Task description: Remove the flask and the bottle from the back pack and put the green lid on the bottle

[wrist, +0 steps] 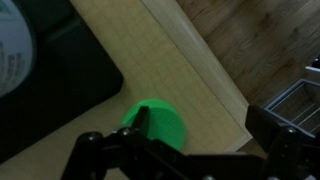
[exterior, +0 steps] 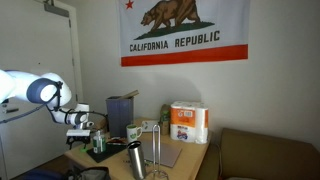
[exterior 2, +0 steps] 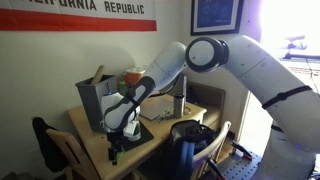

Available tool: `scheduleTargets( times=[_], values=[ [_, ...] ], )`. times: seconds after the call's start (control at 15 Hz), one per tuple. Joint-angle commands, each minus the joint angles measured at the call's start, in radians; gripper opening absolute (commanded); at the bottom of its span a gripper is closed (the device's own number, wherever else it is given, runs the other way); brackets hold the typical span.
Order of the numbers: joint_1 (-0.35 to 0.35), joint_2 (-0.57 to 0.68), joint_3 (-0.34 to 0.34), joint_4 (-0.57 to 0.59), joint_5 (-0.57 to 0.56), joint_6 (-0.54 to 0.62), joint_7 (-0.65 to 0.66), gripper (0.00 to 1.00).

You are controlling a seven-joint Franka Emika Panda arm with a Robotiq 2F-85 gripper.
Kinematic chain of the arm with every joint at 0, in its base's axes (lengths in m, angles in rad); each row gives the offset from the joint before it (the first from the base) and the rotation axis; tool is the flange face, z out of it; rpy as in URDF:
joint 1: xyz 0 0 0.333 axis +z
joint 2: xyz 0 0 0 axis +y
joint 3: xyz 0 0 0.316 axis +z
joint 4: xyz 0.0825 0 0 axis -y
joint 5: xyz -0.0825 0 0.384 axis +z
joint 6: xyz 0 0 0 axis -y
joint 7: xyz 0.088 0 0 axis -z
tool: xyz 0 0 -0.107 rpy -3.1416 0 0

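The green lid (wrist: 160, 128) lies flat on the wooden table (wrist: 190, 70), by the corner of the flat black pad (wrist: 60, 85). My gripper (wrist: 200, 128) is open low over the table, its left finger over the lid's edge and its right finger off to the side. It also shows in both exterior views (exterior: 78, 131) (exterior 2: 118, 133). The small greenish bottle (exterior: 97, 144) stands on the pad beside the gripper. The silver flask (exterior: 135, 160) (exterior 2: 181, 103) stands upright on the table. The black back pack (exterior 2: 190, 133) sits low beside the table.
A white-and-green mug (exterior: 133, 132) (wrist: 10, 50), a thin metal stand (exterior: 157, 150), a grey box (exterior: 120, 112) and a pack of paper rolls (exterior: 188, 122) stand on the table. The table's edge (wrist: 235, 105) is close to the lid. A chair (exterior 2: 50, 140) stands nearby.
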Motion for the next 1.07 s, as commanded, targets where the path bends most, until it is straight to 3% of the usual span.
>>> scheduleTargets(
  times=[0.0,0.4,1.0],
  values=[
    [-0.001,0.026,0.012,0.035,0.005,0.012,-0.035,1.00],
    [-0.002,0.001,0.029,0.035,0.010,0.023,-0.044,1.00],
    [0.049,0.023,-0.033,0.045,-0.068,0.118,-0.013,1.00]
  ],
)
